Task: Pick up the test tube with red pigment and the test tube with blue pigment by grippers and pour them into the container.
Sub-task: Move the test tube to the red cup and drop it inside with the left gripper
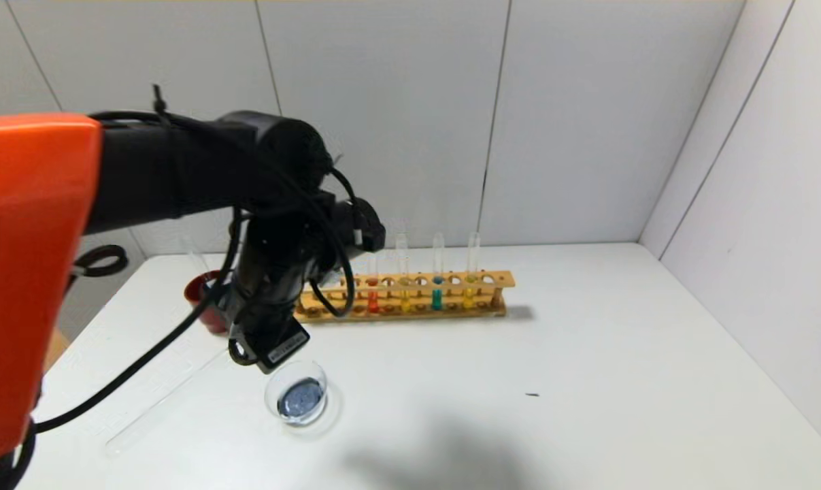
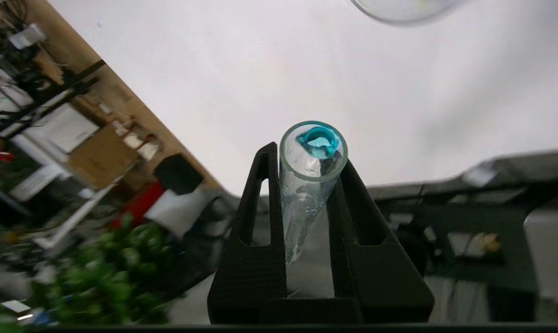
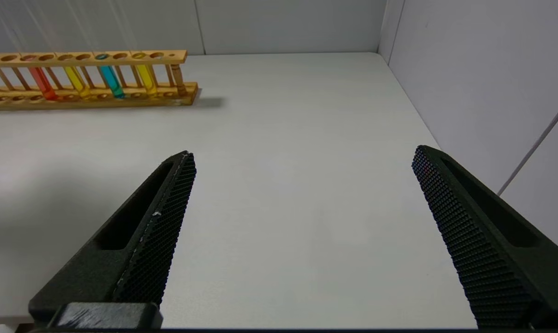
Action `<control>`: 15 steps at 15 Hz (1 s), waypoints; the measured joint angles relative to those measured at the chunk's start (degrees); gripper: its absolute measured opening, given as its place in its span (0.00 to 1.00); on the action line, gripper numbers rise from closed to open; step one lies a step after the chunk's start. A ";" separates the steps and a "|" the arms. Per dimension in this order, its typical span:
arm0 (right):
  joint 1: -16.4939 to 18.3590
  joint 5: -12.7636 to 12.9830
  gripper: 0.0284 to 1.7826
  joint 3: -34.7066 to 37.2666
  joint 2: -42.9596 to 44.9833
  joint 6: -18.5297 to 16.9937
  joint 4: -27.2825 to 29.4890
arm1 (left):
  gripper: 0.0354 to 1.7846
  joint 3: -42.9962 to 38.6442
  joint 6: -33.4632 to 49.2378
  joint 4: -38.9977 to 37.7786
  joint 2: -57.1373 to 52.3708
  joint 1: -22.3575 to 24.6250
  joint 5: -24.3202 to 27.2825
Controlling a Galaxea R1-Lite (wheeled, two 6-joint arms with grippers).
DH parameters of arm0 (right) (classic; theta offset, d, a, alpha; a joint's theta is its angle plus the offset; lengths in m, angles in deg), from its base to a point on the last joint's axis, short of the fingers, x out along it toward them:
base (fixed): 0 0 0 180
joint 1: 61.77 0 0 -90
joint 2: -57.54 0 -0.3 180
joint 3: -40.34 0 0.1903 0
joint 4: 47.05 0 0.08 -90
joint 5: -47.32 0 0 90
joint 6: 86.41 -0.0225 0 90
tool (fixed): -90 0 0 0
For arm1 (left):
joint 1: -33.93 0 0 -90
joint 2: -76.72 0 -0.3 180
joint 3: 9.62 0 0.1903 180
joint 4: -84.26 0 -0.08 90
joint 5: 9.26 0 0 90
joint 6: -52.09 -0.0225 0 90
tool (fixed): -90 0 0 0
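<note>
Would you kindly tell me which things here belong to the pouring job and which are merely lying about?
Job: left gripper, shut on the blue-pigment tube; red-pigment tube in the rack; container; right gripper, open, idle.
Lying about: rack, yellow tubes, second blue tube, red cup, empty tube on the table.

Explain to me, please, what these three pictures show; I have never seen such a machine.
It is a robot with two arms. One picture comes from its head camera, the others from its wrist cameras. The left gripper is shut on a test tube with a little blue liquid at its mouth, near the glass dish. The right gripper is open and empty. On the white table stand a wooden rack with coloured tubes and a red cup.
</note>
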 joint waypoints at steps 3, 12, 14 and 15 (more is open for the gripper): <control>0.00 -0.02 0.96 0.00 0.00 0.00 0.00 | 0.16 -1.11 3.47 -8.57 -5.21 4.85 0.52; 0.02 -0.02 0.96 0.00 0.00 0.00 0.02 | 0.16 -12.61 5.27 -46.37 -13.56 19.10 3.80; 0.02 0.00 0.96 0.00 0.00 0.00 0.02 | 0.16 -14.09 4.44 -50.44 -14.06 22.11 3.71; 0.02 0.00 0.96 0.00 0.00 0.01 0.00 | 0.16 -14.36 4.35 -51.03 -14.19 23.19 3.80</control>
